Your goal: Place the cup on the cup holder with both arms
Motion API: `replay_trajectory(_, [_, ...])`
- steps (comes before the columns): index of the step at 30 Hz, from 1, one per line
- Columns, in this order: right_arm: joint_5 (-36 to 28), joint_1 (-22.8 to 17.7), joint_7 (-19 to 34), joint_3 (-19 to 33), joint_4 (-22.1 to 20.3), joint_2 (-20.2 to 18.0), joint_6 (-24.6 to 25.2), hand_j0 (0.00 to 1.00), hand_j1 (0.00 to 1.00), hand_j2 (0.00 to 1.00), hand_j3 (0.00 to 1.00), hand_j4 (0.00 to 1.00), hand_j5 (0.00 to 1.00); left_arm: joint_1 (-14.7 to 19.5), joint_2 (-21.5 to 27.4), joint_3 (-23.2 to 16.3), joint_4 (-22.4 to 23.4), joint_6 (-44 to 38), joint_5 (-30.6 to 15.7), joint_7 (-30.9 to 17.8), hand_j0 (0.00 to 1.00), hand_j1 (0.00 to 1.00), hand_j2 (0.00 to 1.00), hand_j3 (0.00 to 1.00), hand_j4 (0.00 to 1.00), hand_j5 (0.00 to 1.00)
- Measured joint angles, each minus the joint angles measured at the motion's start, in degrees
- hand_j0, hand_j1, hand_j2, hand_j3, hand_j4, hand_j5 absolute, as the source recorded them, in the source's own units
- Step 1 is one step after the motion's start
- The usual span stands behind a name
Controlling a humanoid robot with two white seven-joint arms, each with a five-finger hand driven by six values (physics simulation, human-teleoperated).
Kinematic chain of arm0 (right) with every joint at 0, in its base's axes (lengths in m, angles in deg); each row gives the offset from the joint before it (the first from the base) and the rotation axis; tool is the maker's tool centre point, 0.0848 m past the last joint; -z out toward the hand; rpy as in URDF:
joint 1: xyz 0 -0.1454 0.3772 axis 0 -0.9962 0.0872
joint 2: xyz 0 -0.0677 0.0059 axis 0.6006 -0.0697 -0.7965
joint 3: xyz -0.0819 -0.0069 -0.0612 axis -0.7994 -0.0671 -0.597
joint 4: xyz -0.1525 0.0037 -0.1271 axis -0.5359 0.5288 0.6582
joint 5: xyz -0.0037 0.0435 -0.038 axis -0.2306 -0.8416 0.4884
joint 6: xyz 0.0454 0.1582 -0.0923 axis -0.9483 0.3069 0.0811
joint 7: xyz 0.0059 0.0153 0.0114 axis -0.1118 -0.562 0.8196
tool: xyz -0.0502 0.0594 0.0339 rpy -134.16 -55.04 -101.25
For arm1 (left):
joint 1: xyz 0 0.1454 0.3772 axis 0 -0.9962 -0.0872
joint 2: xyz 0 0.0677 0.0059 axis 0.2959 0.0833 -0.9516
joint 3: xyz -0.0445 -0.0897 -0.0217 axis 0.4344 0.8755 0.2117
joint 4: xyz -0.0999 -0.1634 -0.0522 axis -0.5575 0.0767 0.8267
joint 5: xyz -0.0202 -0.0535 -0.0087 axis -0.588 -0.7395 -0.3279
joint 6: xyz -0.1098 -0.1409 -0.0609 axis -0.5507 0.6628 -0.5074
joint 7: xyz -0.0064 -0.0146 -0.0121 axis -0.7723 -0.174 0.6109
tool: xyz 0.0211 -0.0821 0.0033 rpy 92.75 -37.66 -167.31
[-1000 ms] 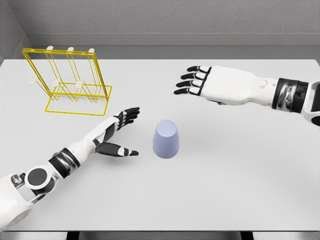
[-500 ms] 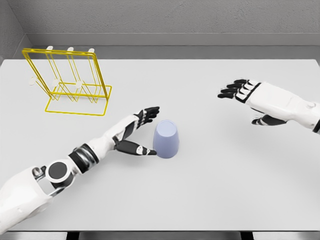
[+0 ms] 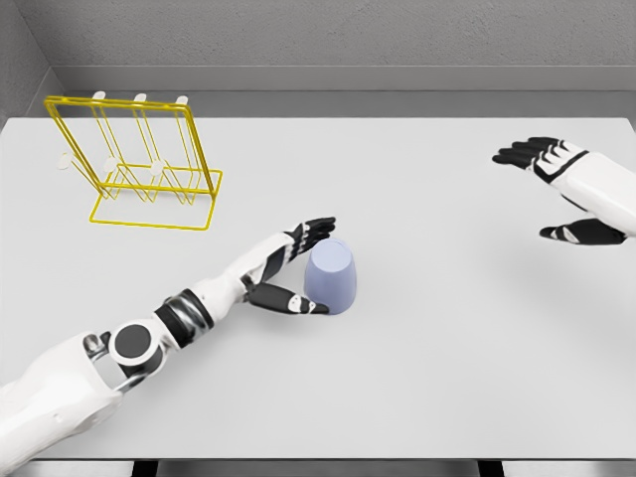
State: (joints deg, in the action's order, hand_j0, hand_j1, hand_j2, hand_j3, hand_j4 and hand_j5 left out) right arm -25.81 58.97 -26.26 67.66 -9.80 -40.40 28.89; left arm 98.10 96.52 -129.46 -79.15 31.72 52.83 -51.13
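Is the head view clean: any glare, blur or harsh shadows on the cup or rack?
Head view: even, soft light, no glare or blur; cup and left hand cast only faint shadows on the table; the yellow rack wires are thin but sharp.

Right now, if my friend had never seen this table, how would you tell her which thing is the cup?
Start at the big white table and find the yellow wire rack in its far left corner. Come toward the middle front, where the left hand reaches in with open fingers. The cup sits upside down right beside that hand: it is the only pale purple, solid, rounded thing there.
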Motion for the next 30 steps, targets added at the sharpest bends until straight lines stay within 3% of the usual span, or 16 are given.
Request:
replay_trajectory(17, [-0.5, 0.0, 0.0, 0.7, -0.1, 0.4, 0.0, 1.0, 1.0, 1.0, 1.0, 1.0, 1.0, 0.5, -2.8, -0.7, 3.2, 0.0, -0.1, 0.0, 1.0, 1.0, 1.0, 1.0, 1.0, 1.0])
replay_trajectory(20, [-0.6, 0.0, 0.0, 0.7, -0.1, 0.4, 0.0, 1.0, 1.0, 1.0, 1.0, 1.0, 1.0, 0.9, -3.0, -1.1, 3.2, 0.0, -0.1, 0.0, 0.85, 0.85, 0.85, 0.85, 0.85, 0.85])
replay_trajectory(21, [-0.6, 0.0, 0.0, 0.7, -0.1, 0.4, 0.0, 1.0, 1.0, 1.0, 1.0, 1.0, 1.0, 0.9, -3.1, -1.2, 3.2, 0.0, -0.2, 0.0, 0.75, 0.75, 0.75, 0.75, 0.75, 0.75])
replay_trajectory(24, [-0.6, 0.0, 0.0, 0.7, -0.1, 0.4, 0.0, 1.0, 1.0, 1.0, 1.0, 1.0, 1.0, 0.8, -3.1, -1.3, 3.2, 0.1, -1.3, 0.1, 0.62, 0.62, 0.62, 0.62, 0.62, 0.62])
replay_trajectory(30, [-0.7, 0.0, 0.0, 0.7, -0.1, 0.4, 0.0, 1.0, 1.0, 1.0, 1.0, 1.0, 1.0, 0.8, -3.1, -1.3, 3.2, 0.4, -2.2, 0.4, 0.58, 0.58, 0.58, 0.58, 0.58, 0.58])
